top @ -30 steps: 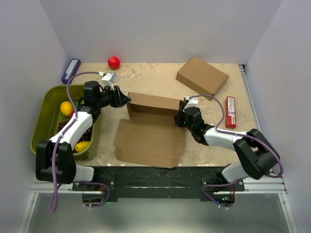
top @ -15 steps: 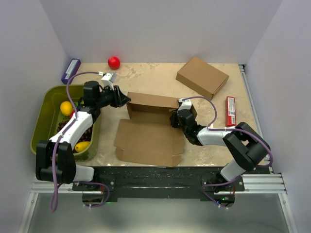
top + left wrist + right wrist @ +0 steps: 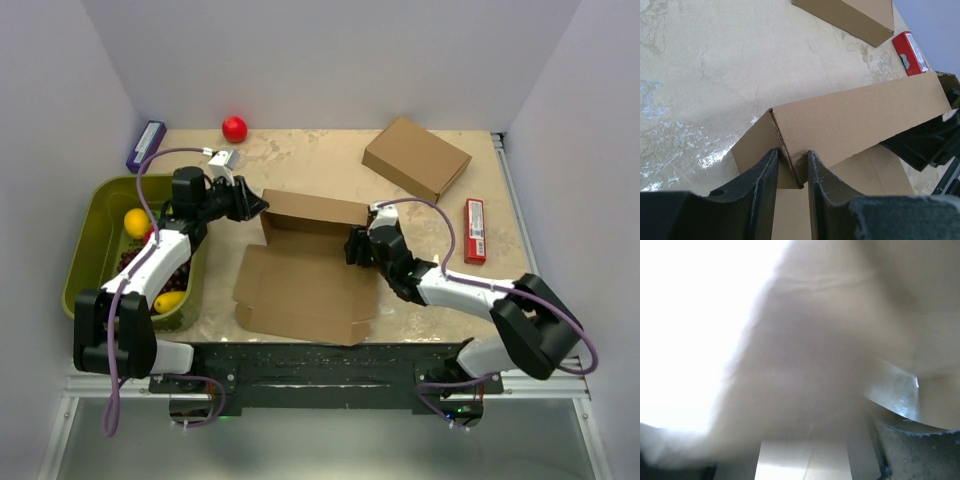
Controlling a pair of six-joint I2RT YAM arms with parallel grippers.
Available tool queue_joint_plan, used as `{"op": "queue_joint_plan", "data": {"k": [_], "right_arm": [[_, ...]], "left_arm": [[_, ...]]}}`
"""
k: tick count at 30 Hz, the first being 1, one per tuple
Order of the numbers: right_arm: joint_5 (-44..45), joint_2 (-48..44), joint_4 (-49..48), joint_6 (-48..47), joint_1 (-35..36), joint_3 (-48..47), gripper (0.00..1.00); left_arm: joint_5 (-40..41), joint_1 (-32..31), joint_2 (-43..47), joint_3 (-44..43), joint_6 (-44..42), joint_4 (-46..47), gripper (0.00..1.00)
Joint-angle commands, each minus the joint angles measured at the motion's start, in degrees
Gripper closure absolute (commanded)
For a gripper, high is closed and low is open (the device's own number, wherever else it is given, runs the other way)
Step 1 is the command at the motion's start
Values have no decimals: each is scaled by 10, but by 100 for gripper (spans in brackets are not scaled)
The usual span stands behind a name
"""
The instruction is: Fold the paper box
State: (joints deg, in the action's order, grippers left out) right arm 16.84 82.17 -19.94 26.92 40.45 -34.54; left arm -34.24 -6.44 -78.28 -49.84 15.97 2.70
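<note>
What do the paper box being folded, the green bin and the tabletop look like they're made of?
The paper box looks like brown corrugated cardboard, matte; its cut edge shows a layered thickness and creased fold lines. The green bin is probably molded plastic: smooth walls, rounded rim, uniform olive colour. The tabletop is beige and marbled with glossy patches, either stone or a laminate; the look leaves that open.

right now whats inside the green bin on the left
In the green bin: one yellow fruit at the far end, another near the front, and dark red pieces between them. The left arm crosses the right side and hides whatever lies beneath.
</note>
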Motion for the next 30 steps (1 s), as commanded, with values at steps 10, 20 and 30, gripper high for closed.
{"op": "queue_joint_plan", "data": {"k": [10, 20, 30], "right_arm": [[-42, -109, 196, -4, 53, 27, 66], [-44, -68, 244, 43, 53, 10, 71], [-5, 2, 318, 106, 53, -14, 71]], "left_arm": [[30, 0, -17, 17, -19, -59, 70], [31, 0, -17, 18, -21, -60, 70], [33, 0, -17, 19, -21, -60, 69]]}}
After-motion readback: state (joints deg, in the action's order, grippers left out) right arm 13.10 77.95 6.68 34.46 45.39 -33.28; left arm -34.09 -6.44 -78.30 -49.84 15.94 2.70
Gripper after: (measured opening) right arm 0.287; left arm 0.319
